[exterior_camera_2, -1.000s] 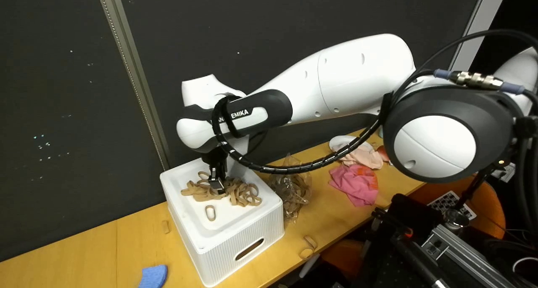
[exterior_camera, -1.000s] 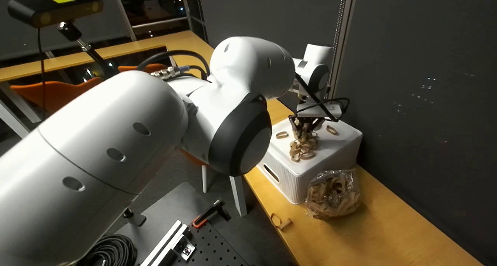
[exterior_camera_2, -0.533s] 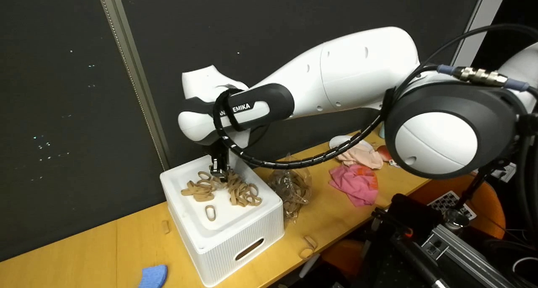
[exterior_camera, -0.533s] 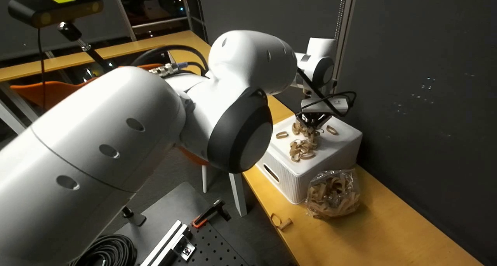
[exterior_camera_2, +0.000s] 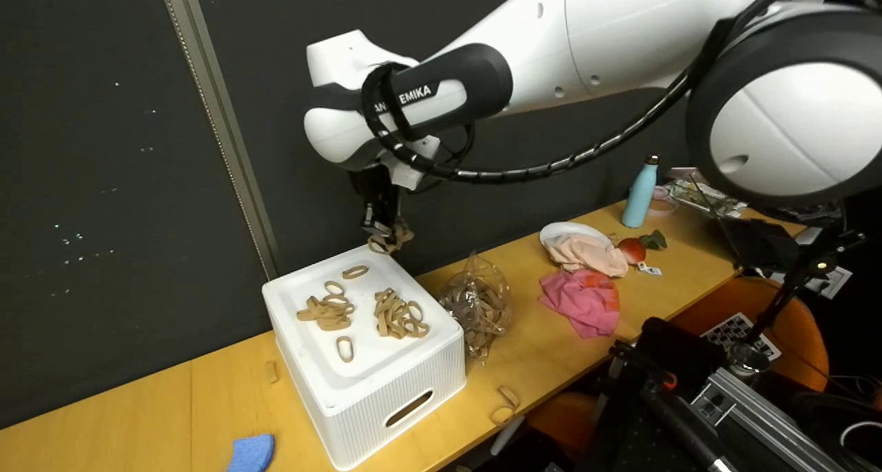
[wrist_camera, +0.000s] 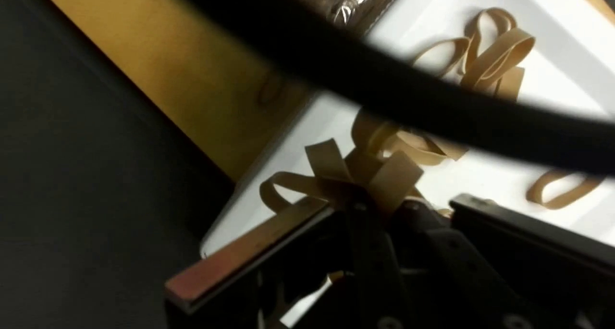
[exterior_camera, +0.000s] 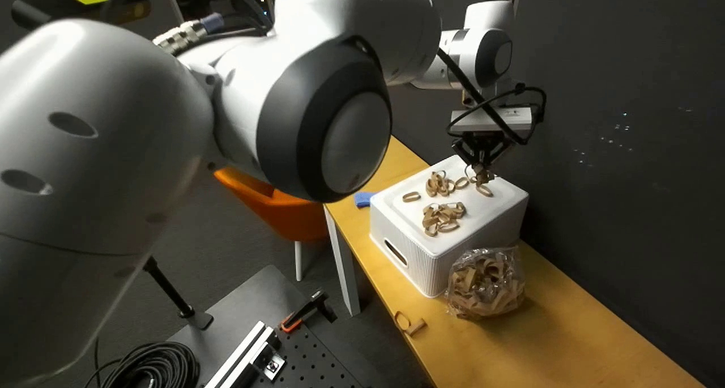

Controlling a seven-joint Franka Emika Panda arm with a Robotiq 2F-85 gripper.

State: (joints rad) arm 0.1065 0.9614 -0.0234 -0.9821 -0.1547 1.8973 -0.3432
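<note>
Raised since the earlier frame, the black two-fingered gripper [exterior_camera_2: 379, 227] has carried a clump of flat tan loops [exterior_camera_2: 391, 240], seemingly rubber bands, off the white ribbed plastic box [exterior_camera_2: 365, 432]. Its fingers are pinched narrow around that clump, whose loops splay past the tips. Below the fingers, one tan heap [exterior_camera_2: 327, 313] and another tan heap [exterior_camera_2: 394, 313] lie on the box top, with a lone tan loop [exterior_camera_2: 355, 273] nearer. Lower, to one side, sits a clear plastic bag [exterior_camera_2: 482, 310] of similar bands. Clump and heaps stand apart, so the pick looks clean.

White arm [exterior_camera_2: 530, 48] stretched out, wrist [exterior_camera_2: 337, 133] bent over, tool [exterior_camera: 481, 167] pointing down, jaws pinched close together
</note>
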